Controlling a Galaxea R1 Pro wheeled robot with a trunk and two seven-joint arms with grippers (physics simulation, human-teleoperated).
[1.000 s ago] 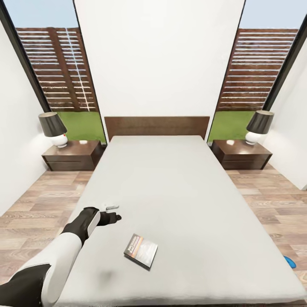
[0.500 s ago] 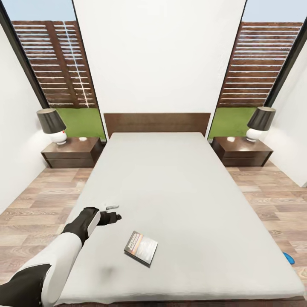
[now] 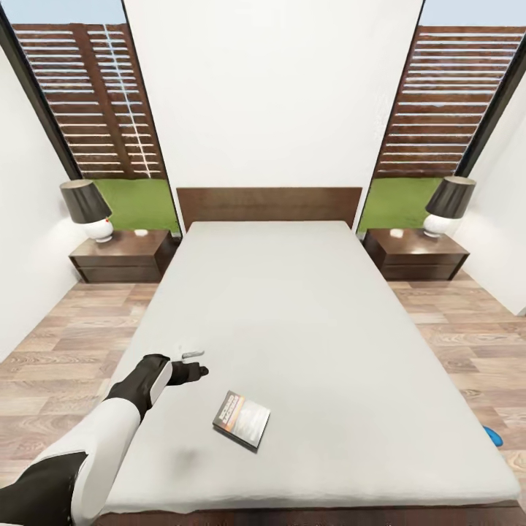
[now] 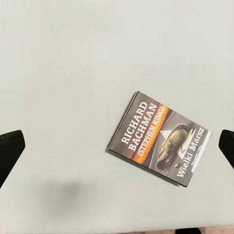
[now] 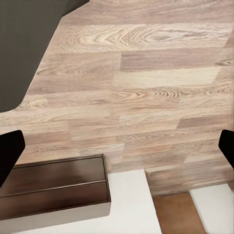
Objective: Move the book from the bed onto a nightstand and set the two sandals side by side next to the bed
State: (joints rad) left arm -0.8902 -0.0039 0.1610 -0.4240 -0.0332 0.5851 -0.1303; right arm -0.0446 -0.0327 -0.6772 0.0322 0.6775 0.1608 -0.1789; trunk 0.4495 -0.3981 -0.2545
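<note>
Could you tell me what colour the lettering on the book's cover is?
White, over an orange band on the book; clearest in the left wrist view.

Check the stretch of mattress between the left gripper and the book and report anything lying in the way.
Nothing visible does. The left gripper hovers open over the bed, and the book lies flat beside it toward the foot edge. Only bare mattress separates them; the left wrist view shows the book between the spread fingertips.

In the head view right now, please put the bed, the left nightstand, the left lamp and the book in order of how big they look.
Largest to smallest as they appear:
1. bed
2. left nightstand
3. left lamp and book: they look about alike, and the book is far nearer the camera, so I will not rank them.
</note>
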